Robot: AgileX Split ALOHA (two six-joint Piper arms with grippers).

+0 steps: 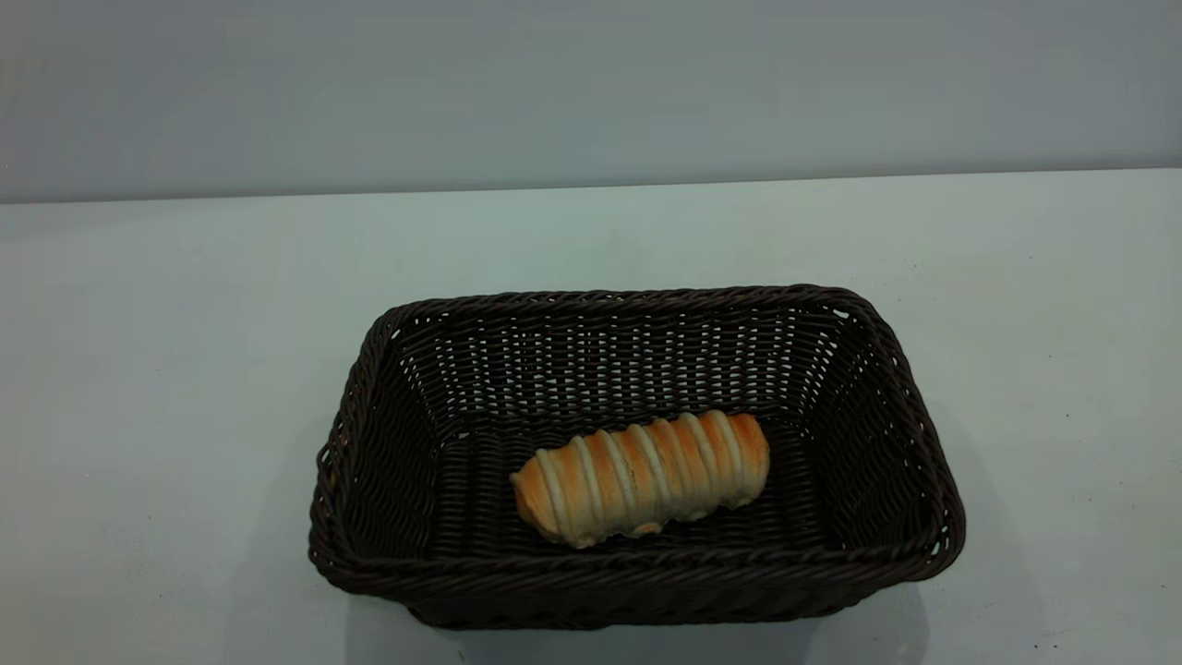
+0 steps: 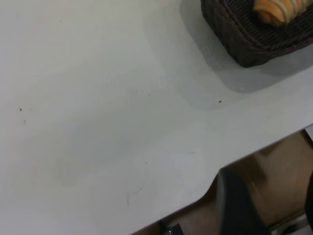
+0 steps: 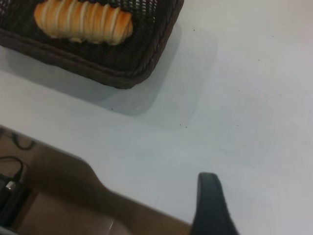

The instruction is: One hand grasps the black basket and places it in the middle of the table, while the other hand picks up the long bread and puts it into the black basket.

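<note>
The black basket stands on the table, mid-table and towards the near edge in the exterior view. The long bread lies flat on the basket's floor, slightly slanted. Neither gripper shows in the exterior view. In the left wrist view the left gripper is open and empty over the table's edge, far from the basket and bread. In the right wrist view the right gripper shows one finger with nothing beside it. It is empty, clear of the basket and bread.
The table's edge runs through both wrist views, with brown floor beyond it. Dark cables lie below the edge in the right wrist view. A grey wall stands behind the table.
</note>
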